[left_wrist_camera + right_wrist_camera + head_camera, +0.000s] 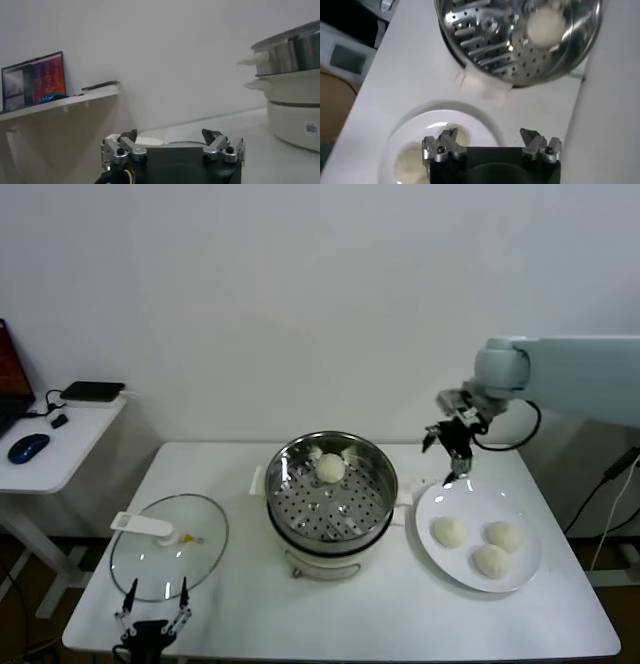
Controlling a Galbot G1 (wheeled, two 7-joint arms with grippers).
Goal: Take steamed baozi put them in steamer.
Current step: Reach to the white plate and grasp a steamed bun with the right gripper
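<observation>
In the steamer [331, 494] at table centre, one baozi [331, 468] sits on the perforated floor toward the far rim. Three more baozi [449, 531] [503, 535] [491, 560] lie on the white plate [523, 577] just right of the steamer, near each other. The right gripper [456, 456] hangs above the plate's far-left edge, jaws spread and empty, fingers pointing down. The left gripper [150, 616] is parked at the near-left table edge, just beside the glass lid [168, 546], jaws spread too, holding nothing.

The step in hand looks like reaching for the next bun. To do it well: drop straight over one bun, probably the left one as it is closest, centre the fingers on both sides, and close gently since the dough likely squashes. Lift clear of the steamer rim before crossing over, and set it down apart from the bun already inside.

The white table [250, 609] has a plain pale wall behind it. A side desk [60, 446] at far left carries a mouse [28, 447], a dark flat device [92, 391] and a laptop edge [12, 379].
</observation>
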